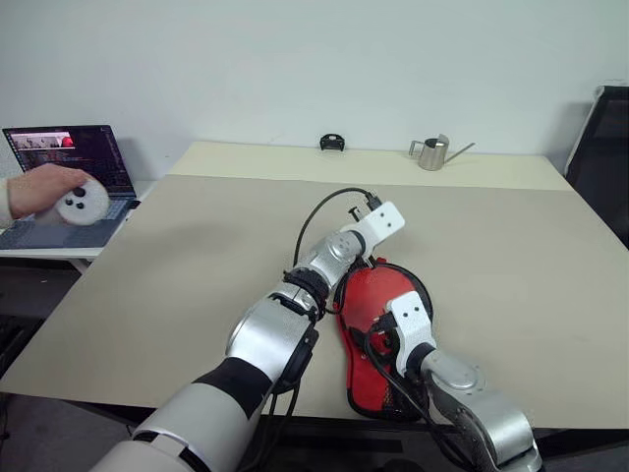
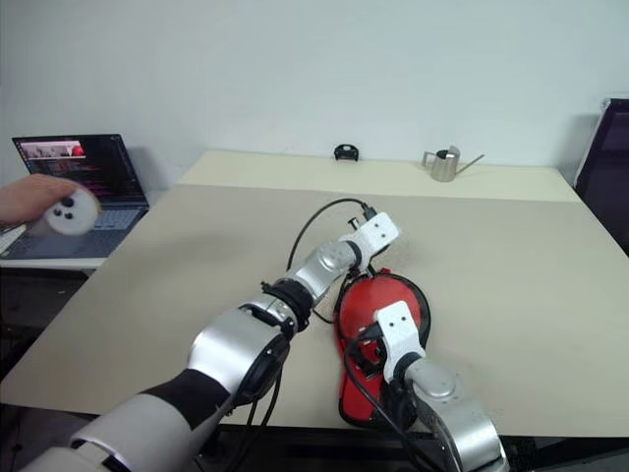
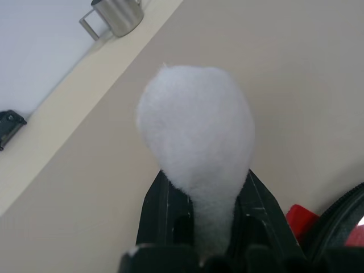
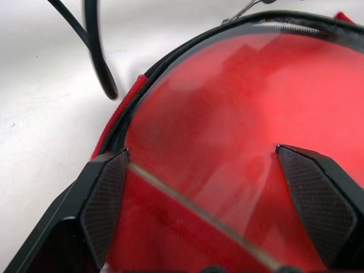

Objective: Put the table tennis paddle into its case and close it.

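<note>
Case [image 1: 378, 329] lies at table's [image 1: 531, 256] six o'clock edge, paddle [image 4: 239, 114] inside, zip open. Left gripper [image 3: 207, 227] clamped on soft pompom [image 3: 196, 125]; right gripper [image 4: 202, 187] jaws spread over paddle. Pouch judged limp, light: pull charm gently

1. The left gripper [image 3: 211, 227] has its two black fingers [image 3: 165, 213] closed on the white pompom charm [image 3: 196, 133], whose fluffy head bulges out past the fingertips.
2. Below it lies the beige table [image 3: 296, 74].
3. A metal watering can [image 3: 116, 12] stands at the table's far edge, and a small black object [image 3: 8, 125] sits along that same edge, well apart from it.
4. Beside the gripper, a corner of the case [image 3: 335, 219] shows, black-rimmed with red.
</note>
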Robot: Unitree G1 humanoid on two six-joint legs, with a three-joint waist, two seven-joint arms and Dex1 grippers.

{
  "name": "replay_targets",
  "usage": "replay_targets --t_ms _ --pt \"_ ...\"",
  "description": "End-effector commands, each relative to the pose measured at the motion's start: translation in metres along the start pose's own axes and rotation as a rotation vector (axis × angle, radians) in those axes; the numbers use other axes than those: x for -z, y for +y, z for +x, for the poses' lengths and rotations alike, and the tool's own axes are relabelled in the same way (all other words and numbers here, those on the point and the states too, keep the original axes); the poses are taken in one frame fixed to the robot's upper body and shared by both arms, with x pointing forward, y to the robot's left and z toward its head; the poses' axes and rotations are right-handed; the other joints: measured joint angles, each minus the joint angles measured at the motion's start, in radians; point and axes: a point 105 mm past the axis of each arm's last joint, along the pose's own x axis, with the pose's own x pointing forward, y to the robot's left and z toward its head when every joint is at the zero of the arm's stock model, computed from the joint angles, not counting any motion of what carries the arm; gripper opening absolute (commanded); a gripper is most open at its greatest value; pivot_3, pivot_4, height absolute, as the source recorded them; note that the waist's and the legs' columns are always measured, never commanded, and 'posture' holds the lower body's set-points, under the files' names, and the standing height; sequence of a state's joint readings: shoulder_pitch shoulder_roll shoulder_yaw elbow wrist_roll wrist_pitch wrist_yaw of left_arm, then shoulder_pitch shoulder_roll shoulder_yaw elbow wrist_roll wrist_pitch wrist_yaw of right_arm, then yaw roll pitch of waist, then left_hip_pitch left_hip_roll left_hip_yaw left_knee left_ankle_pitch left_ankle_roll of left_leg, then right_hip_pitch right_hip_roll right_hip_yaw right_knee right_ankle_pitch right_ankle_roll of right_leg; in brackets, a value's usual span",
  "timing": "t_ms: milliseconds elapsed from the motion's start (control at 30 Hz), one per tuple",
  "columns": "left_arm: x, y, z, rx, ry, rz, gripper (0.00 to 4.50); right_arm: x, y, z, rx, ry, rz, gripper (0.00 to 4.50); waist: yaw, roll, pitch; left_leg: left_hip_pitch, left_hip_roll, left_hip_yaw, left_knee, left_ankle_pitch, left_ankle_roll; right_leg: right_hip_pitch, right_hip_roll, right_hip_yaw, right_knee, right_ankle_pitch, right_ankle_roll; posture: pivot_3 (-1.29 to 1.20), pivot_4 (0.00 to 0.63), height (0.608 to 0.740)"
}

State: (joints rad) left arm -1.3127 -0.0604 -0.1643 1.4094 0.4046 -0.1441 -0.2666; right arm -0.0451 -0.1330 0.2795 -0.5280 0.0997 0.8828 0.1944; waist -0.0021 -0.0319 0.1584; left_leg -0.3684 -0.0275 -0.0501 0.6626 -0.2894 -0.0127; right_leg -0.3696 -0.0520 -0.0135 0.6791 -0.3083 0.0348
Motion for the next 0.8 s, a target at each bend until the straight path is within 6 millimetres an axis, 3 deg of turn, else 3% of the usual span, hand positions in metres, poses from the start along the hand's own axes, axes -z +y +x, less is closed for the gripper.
replay_targets --t_ms 33,400,533,667,800 --pt "-0.049 0.018 0.001 -0.087 -0.127 0.1 0.31 0.068 0.014 -0.006 -0.012 0.284 0.096 4.5 0.001 0.0 0.0 0.0 0.0 0.0 0.0 0.0 0.0 0.0 0.0 0.0 0.0 0.0 0.0 0.0 0.15 0.74" --pt "-0.065 0.039 -0.002 -0.239 -0.14 0.178 0.31 0.067 0.029 -0.009 0.009 0.278 0.142 4.5 0.001 0.0 0.0 0.0 0.0 0.0 0.0 0.0 0.0 -0.001 0.0 0.0 0.0 -0.001 0.001 0.0 0.15 0.74" --pt "-0.07 0.038 -0.001 -0.256 -0.14 0.208 0.31 0.068 0.033 -0.01 0.011 0.279 0.148 4.5 0.0 0.0 0.0 -0.002 0.0 0.0 0.0 0.0 -0.001 -0.002 0.0 0.0 0.0 0.0 0.001 0.0 0.15 0.74" --pt "-0.07 0.025 0.002 -0.22 -0.138 0.222 0.31 0.068 0.035 -0.01 0.016 0.275 0.169 4.5 0.0 0.0 0.0 -0.003 0.0 0.0 -0.001 0.0 -0.001 -0.003 0.0 0.0 0.0 0.0 0.0 0.0 0.15 0.74" --pt "-0.058 -0.017 0.01 -0.028 -0.109 0.116 0.31 0.067 0.033 -0.008 0.021 0.271 0.173 4.5 0.0 0.0 0.0 -0.003 0.0 0.0 0.0 0.0 -0.001 -0.003 0.0 -0.001 -0.001 0.0 0.0 0.0 0.15 0.74"
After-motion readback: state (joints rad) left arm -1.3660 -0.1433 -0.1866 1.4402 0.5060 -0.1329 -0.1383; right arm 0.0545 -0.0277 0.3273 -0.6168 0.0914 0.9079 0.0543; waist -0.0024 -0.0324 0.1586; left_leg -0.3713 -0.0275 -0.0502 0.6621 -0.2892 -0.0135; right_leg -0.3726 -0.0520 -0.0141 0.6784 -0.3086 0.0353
